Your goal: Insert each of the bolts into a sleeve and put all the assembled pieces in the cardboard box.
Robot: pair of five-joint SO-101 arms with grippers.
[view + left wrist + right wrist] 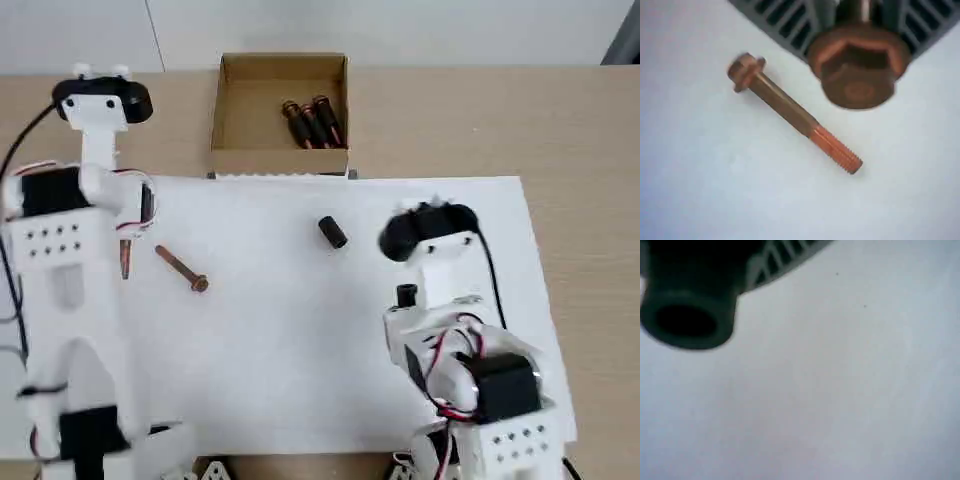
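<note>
My left gripper (pixel 127 240) is shut on a copper bolt (pixel 125 260) and holds it upright over the left side of the white sheet. Its hex head (pixel 858 72) faces the left wrist camera. A second copper bolt (pixel 181 269) (pixel 792 111) lies flat on the sheet just beside it. My right gripper (pixel 408 305) is shut on a black sleeve (pixel 406 294), whose open bore (pixel 686 320) faces the right wrist camera. Another black sleeve (pixel 332 232) lies loose mid-sheet. The cardboard box (pixel 236 110) at the back holds three assembled pieces (pixel 312 122).
The white sheet (pixel 300 350) covers most of the wooden table (pixel 560 120). The box stands just past the sheet's far edge. Both arm bases stand at the near edge, left and right.
</note>
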